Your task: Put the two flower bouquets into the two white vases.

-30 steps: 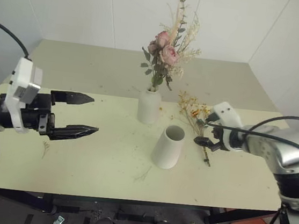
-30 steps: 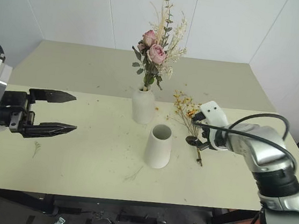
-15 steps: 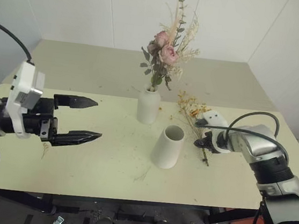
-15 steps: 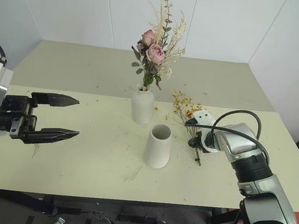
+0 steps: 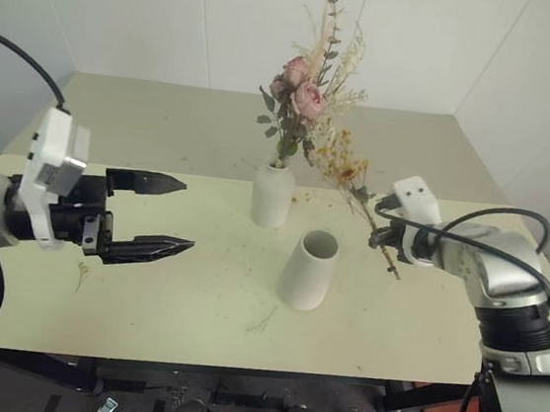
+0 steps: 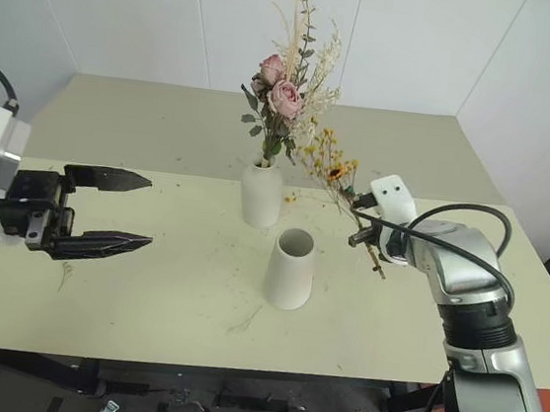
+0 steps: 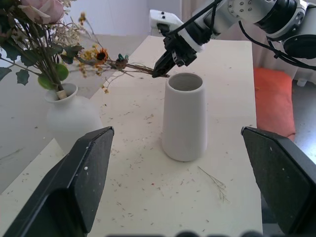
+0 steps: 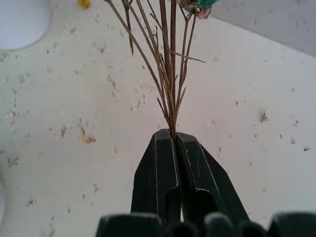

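Observation:
The pink-rose bouquet (image 5: pixel 306 88) stands upright in the bottle-shaped white vase (image 5: pixel 272 196) at the table's middle. In front of it, the cone-shaped white vase (image 5: pixel 308 270) stands with nothing in its wide mouth. My right gripper (image 5: pixel 383 236) is shut on the thin brown stems (image 8: pixel 168 74) of the yellow-orange bouquet (image 5: pixel 344 166). It holds the bouquet off the table, to the right of the cone vase, with the flower heads slanting up toward the roses. Far to the left of both vases, my left gripper (image 5: pixel 189 216) hangs open above the table, holding nothing.
Dried flower crumbs and a loose twig (image 5: pixel 264 317) lie on the pale table (image 5: pixel 166 293) near the cone vase. A small sprig (image 5: pixel 82 272) lies under the left arm. White walls close the far side, and the table's front edge is near me.
My right gripper closed on the yellow-orange bouquet's stems and lifted it off the table, flower heads swinging up and left. The left gripper stayed put and open.

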Tool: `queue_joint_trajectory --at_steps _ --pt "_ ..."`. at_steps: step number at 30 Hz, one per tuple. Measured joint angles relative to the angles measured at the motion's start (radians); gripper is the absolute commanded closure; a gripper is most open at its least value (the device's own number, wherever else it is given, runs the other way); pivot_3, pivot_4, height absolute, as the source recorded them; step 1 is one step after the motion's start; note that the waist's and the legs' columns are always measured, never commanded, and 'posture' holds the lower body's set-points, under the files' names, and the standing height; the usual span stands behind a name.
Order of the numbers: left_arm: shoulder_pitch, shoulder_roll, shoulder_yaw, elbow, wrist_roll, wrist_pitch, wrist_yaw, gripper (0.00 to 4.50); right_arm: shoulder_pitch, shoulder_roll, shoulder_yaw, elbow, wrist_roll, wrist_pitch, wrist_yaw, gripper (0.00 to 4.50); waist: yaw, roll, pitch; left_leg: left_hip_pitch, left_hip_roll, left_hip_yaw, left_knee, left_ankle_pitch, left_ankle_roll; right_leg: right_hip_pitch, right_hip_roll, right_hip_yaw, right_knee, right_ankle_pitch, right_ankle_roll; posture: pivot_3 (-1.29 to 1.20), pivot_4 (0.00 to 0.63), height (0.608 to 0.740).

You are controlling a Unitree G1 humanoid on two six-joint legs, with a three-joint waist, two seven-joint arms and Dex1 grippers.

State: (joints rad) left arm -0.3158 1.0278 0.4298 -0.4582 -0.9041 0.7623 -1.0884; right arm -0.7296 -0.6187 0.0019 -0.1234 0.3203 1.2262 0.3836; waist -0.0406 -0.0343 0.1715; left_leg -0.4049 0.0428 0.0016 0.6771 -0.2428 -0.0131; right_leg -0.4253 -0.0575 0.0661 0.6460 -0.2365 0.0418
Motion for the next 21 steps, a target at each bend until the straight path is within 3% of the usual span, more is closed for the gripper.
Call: queue_joint_trajectory --at_steps 4,10,16,21 --pt "-0.029 -0.029 -0.029 0.003 -0.001 -0.001 0.028 0.00 0.089 0.172 -0.232 -0.095 0.066 -0.127 -0.058 4.49 0.000 0.000 0.000 0.000 0.000 0.000 0.000 0.000 0.000 0.000 0.000 0.000 0.000 0.000 0.000 0.00 0.150 0.740" --pt "-0.051 -0.030 -0.061 0.041 0.002 -0.012 0.012 0.00 0.089 0.322 -0.534 -0.203 0.303 -0.187 -0.067 4.49 -0.001 0.000 0.000 0.001 0.001 0.000 -0.001 0.000 0.000 0.000 0.001 0.000 0.001 0.000 0.000 0.00 0.150 0.740" --pt "-0.078 -0.029 -0.086 0.074 0.006 -0.026 -0.012 0.00 0.166 0.333 -0.583 -0.311 0.574 -0.224 0.040 4.49 -0.003 0.001 0.000 0.001 0.001 0.000 -0.001 0.000 0.000 0.001 0.001 0.000 0.000 0.000 0.000 0.00 0.150 0.740" --pt "-0.091 -0.029 -0.098 0.084 0.017 -0.031 -0.027 0.00 0.213 0.288 -0.485 -0.367 0.654 -0.262 0.125 4.49 -0.005 0.001 0.000 0.002 0.001 0.000 -0.001 0.000 0.000 0.001 0.001 0.000 0.001 0.000 0.000 0.00 0.150 0.740"
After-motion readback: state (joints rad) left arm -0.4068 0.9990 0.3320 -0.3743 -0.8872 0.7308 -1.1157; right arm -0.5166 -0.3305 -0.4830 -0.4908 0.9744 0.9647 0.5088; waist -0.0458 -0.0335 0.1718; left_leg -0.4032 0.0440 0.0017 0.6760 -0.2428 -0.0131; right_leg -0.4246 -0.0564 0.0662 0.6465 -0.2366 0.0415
